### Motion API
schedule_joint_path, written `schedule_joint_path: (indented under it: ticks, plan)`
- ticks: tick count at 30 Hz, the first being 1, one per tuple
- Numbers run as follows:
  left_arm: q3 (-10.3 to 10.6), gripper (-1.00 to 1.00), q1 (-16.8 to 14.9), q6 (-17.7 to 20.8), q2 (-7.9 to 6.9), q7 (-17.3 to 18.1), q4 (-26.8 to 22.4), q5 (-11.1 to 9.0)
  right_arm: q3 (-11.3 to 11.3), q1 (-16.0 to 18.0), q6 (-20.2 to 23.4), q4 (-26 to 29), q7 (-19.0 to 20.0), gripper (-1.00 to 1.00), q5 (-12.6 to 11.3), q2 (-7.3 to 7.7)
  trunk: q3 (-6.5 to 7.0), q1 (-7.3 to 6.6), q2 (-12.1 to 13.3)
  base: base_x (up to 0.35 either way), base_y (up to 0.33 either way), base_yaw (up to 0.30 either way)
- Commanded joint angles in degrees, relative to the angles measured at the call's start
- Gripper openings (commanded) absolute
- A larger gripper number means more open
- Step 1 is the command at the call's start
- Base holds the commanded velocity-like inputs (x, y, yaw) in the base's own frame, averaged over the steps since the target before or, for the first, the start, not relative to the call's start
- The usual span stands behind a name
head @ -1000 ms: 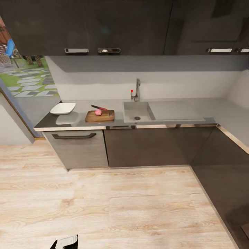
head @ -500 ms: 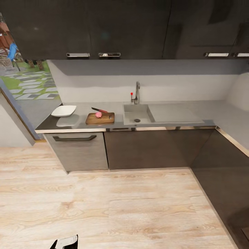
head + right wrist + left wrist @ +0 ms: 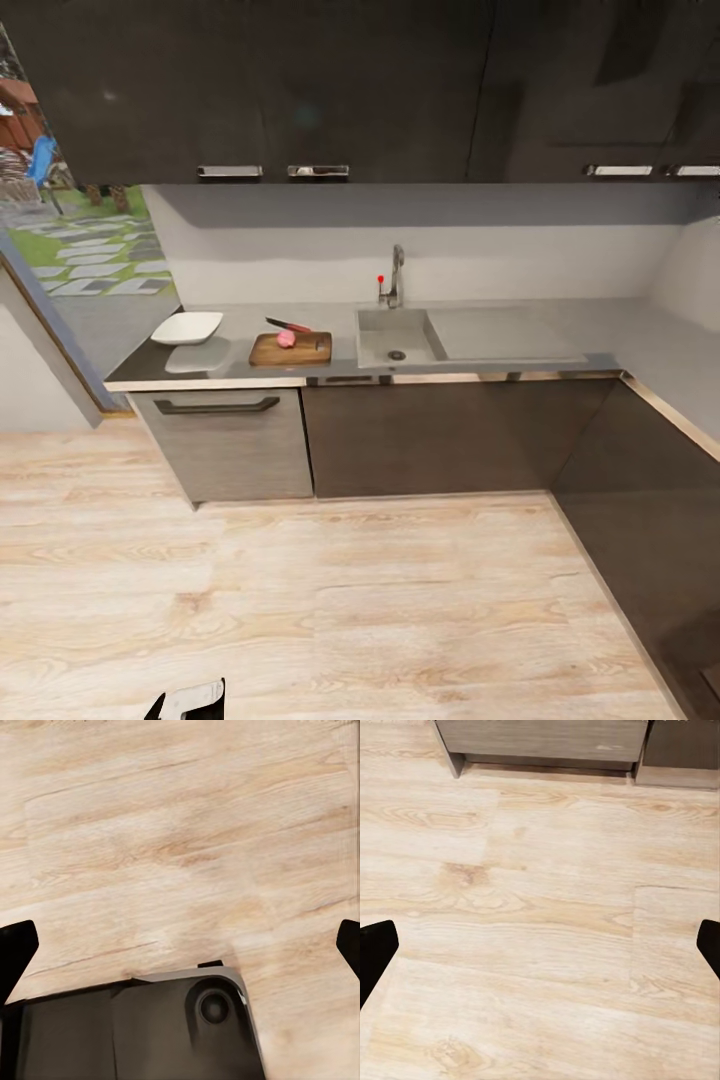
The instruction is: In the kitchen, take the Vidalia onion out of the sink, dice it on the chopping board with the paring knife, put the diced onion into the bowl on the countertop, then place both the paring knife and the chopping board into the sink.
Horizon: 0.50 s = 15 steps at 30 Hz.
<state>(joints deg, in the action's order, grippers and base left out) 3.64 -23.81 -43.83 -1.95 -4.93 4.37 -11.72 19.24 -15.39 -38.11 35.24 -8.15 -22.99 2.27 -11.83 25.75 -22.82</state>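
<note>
While I look along the left tool (image 3: pixel 540 945), its two dark fingertips (image 3: pixel 375 952) sit at opposite edges of the left wrist view, spread wide apart, with nothing between them but the light wood floor (image 3: pixel 540 907) below. My right tool (image 3: pixel 180 941) is spread just as wide, empty, its fingertips (image 3: pixel 16 945) over the same floor and over a dark rounded part of the robot's base (image 3: pixel 135 1031).

From the head view I count one Vidalia onion (image 3: pixel 287 339), one chopping board (image 3: pixel 291 348), one paring knife (image 3: pixel 287 325), one bowl (image 3: pixel 187 327) and one sink (image 3: pixel 395 337). On the wall cabinets above I see four chrome handles, and one dark handle on the pale front under the bowl.

The onion, a small pinkish lump, lies on the wooden board. The knife, red handle and dark blade, lies at the board's far edge, just behind the onion; I cannot tell whether it touches either. The board rests on the grey table (image 3: pixel 560 335), just left of the sink basin, and the white bowl stands on the same table left of the board, apart from it. The sink's basin has a round dark drain, a flat drainboard to its right and a chrome tap (image 3: pixel 397 275) behind.

All of these are well apart from both tools, across a wide stretch of floor. A white piece of my left arm (image 3: pixel 190 698) shows at the head view's lower edge.
</note>
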Motion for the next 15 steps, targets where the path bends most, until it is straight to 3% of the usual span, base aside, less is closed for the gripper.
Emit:
schedule_joint_path:
  ticks: [1, 15]
  plan:
    - [0.4, 1.0, -0.1, -0.3, 0.02, -0.3, 0.2, -0.1, 0.3, 0.0, -0.1, 0.1, -0.8, 1.0, -0.3, 0.1, 0.0, 0.04, -0.1, 0.0, 0.0, 0.0]
    - [0.4, 1.0, -0.1, -0.3, 0.02, -0.3, 0.2, -0.1, -0.4, 0.0, -0.1, 0.1, -1.7, 1.0, -0.3, 0.11, 1.26, 0.04, -0.1, 0.0, 0.0, 0.0]
